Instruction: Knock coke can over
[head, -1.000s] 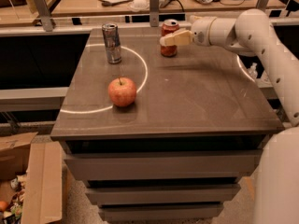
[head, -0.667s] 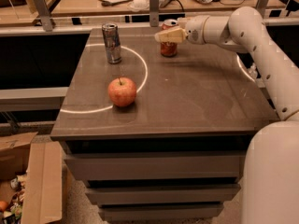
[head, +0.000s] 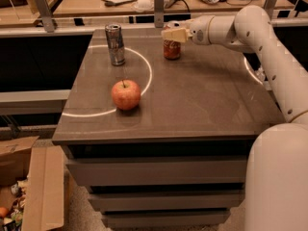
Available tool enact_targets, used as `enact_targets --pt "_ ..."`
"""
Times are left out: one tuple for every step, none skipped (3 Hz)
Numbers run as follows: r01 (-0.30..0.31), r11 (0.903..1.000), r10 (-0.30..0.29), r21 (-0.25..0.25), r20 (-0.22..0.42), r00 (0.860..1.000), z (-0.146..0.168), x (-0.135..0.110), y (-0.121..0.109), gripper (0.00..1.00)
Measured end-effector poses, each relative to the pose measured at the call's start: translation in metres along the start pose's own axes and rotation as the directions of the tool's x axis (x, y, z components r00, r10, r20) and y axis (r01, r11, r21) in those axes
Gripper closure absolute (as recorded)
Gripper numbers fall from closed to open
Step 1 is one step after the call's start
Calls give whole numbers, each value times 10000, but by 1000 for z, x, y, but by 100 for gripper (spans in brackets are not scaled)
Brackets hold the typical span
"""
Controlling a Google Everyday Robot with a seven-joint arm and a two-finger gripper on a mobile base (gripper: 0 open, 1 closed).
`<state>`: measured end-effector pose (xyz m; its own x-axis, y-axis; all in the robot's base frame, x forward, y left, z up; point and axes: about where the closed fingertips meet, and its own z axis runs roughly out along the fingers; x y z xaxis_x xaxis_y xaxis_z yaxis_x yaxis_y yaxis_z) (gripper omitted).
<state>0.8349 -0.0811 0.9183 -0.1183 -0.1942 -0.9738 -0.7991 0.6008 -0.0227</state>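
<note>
Gripper (head: 172, 34): 1 s ago it stood at mid-height against the coke can (head: 172, 50), covering the can's body and leaving its top exposed. By 0.7 s ago it had moved farther across the can. It now sits against the can's body and leaves the top in view, with the red lower body in view beneath it.

Arm (head: 250, 23): the forearm and elbow have shifted toward the left of the view and slightly upward.

Robot's white body (head: 276, 177): it fills more of the lower right corner than it did 1 s ago.
</note>
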Motion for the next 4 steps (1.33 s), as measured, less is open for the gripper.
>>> enact_targets --pt "577 9983 -576 -57 244 9980 -23 -12 6 93" --pt "1914 9815 -1911 1 510 9802 -51 -24 21 100" --pt "3735 9266 -3706 -435 629 9267 -69 -27 49 100" --pt "5319 8411 -5277 -984 668 8468 -80 -21 72 100"
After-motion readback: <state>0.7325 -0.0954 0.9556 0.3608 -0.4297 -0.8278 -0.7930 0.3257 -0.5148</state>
